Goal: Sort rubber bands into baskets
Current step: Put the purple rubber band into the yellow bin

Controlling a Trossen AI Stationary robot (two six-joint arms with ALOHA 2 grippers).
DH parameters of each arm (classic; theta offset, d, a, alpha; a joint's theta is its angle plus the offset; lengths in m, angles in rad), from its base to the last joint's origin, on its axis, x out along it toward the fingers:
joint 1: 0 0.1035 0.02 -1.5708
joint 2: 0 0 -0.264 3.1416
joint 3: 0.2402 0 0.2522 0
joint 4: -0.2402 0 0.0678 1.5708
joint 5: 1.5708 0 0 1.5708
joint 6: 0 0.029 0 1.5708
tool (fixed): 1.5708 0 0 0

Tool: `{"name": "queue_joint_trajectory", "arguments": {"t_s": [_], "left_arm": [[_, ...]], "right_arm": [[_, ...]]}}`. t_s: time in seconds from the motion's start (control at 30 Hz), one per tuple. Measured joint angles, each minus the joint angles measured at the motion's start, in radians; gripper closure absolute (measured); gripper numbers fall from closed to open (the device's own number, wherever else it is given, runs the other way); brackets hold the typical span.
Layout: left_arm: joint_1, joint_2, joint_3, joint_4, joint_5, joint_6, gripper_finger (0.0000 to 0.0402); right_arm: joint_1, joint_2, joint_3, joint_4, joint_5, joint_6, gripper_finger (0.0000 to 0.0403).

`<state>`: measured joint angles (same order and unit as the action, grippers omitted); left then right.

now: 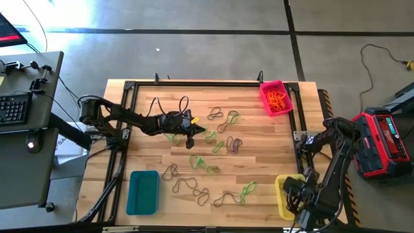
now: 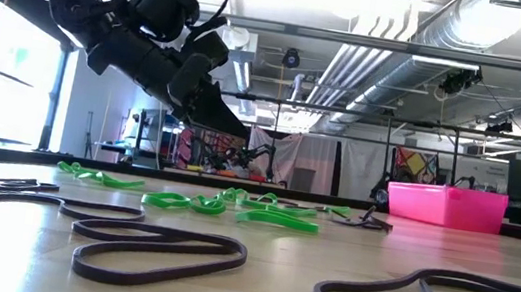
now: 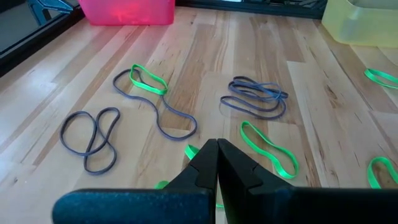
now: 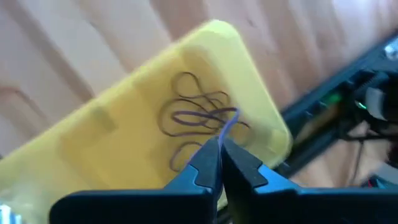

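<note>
Green and dark rubber bands (image 1: pixel 217 145) lie scattered flat on the wooden table. The pink basket (image 1: pixel 276 97) at the far right holds orange bands (image 1: pixel 279 101). The teal basket (image 1: pixel 143 192) stands near left and the yellow basket (image 1: pixel 284 197) near right. My left gripper (image 3: pixel 216 146) is shut and holds nothing. It hovers above mid-table (image 1: pixel 199 133), over a green band (image 3: pixel 191 151). My right gripper (image 4: pixel 219 146) is above the yellow basket (image 4: pixel 124 143) and is shut on a dark band. My right gripper pinches a thin strand of a dark rubber band (image 4: pixel 229 124) between its two fingertips, coming from above and pointing down. The strand runs down from the tips into the yellow basket. There its loop lies among other dark bands (image 4: pixel 193 118) on the basket's floor.
A black metal frame (image 1: pixel 123 129) borders the table on its left, far and right sides. A desk with a keyboard (image 1: pixel 16 107) stands off the left side, and a red case (image 1: pixel 381 142) on the floor to the right. In the low view, dark bands (image 2: pixel 157 243) lie close to the camera.
</note>
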<state>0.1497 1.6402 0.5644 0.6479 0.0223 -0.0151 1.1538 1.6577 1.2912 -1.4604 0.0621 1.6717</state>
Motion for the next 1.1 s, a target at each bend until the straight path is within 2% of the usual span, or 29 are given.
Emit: {"name": "queue_joint_trajectory", "arguments": {"t_s": [0.23,0.37,0.5,0.63,0.87,1.1], "left_arm": [[0.000,0.000,0.000,0.000,0.000,0.009,0.0401],[0.000,0.000,0.000,-0.001,0.000,0.009,0.0401],[0.000,0.000,0.000,0.000,0.000,0.009,0.0401],[0.000,0.000,0.000,0.000,0.000,0.008,0.0401],[0.000,0.000,0.000,0.000,0.000,0.001,0.0401],[0.000,0.000,0.000,0.000,-0.009,0.000,0.0401]], "right_arm": [[-0.002,-0.001,-0.117,0.213,0.005,-0.096,0.0400],[-0.002,0.000,-0.169,0.275,0.004,-0.105,0.0400],[-0.015,0.000,-0.217,0.320,-0.062,-0.059,0.0391],[-0.035,0.000,-0.264,0.402,-0.135,-0.088,0.0370],[-0.064,0.000,-0.285,0.438,-0.095,-0.106,0.0317],[-0.081,0.000,-0.227,0.407,-0.095,-0.109,0.0274]]}}
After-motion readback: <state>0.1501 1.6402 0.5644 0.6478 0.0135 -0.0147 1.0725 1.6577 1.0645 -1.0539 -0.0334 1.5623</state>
